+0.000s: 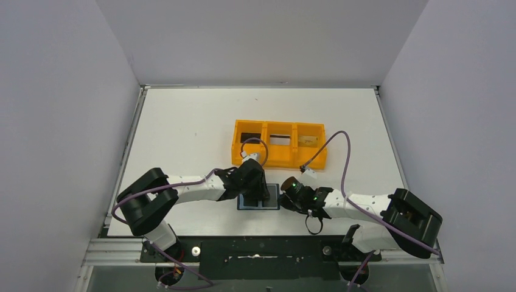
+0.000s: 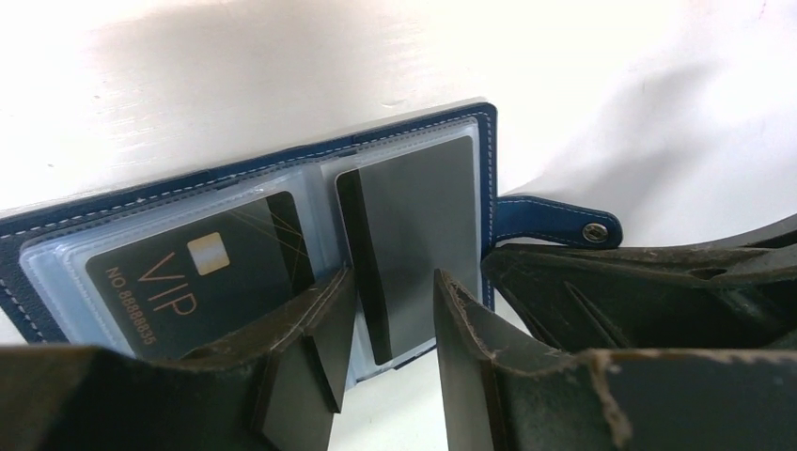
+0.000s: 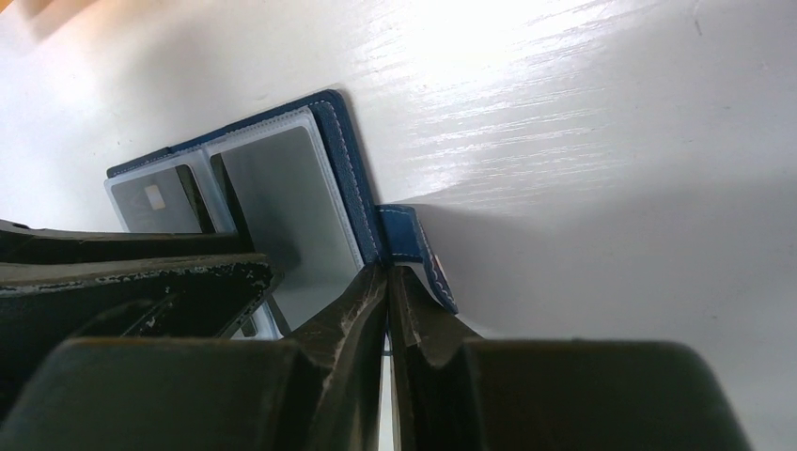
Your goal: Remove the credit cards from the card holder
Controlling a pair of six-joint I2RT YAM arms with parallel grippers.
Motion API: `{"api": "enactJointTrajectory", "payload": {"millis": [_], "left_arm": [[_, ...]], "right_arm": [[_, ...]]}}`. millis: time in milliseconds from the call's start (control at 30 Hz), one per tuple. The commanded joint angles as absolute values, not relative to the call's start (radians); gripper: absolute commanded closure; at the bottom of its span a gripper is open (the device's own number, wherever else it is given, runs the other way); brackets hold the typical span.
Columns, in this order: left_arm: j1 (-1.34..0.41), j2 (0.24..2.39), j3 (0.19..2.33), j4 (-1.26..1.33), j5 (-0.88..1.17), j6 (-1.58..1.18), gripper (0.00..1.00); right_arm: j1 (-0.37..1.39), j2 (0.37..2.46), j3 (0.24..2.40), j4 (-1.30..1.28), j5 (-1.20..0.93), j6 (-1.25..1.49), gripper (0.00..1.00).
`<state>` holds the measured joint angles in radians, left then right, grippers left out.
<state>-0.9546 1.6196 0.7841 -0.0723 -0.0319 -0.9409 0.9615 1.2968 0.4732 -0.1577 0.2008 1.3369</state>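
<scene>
Plainly, the card holder (image 1: 272, 198) lies open on the table (image 1: 182, 121) near the arm bases, credit cards in its clear sleeves.

Its left sleeve shows a black card (image 2: 188, 272) lettered "VIP" in gold above a number beginning "NO 888". The right sleeve holds a plain grey card (image 2: 423, 225) with a dark stripe. An orange tray (image 1: 286, 162) sits just behind, and from above the left arm (image 1: 195, 190) hides the holder's left half. The left gripper (image 2: 393, 282) stands partly released, jaws apart either side of the grey card's lower edge. Beside the closure tab (image 2: 554, 221), the right gripper (image 3: 387, 272) is clenched against the blue rim.
</scene>
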Motion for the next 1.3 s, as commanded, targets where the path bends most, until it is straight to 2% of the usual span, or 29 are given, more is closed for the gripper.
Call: {"api": "enactJointTrajectory", "payload": {"millis": [0,67,367,1267], "left_arm": [[-0.953,1.636,0.749,-0.142,-0.092,-0.941,0.69],[-0.953,1.631,0.743,-0.133,-0.091,-0.947,0.79],[-0.952,1.568,0.717,-0.053,-0.074,-0.96,1.0],[-0.887,1.477,0.685,-0.116,0.017,-0.885,1.0]], "right_arm": [[0.957,1.346,0.464,-0.204,0.186,1.329,0.94],[0.956,1.349,0.466,-0.199,0.183,1.324,0.94],[0.957,1.352,0.467,-0.169,0.17,1.31,0.94],[0.954,1.335,0.47,-0.198,0.192,1.321,0.94]]}}
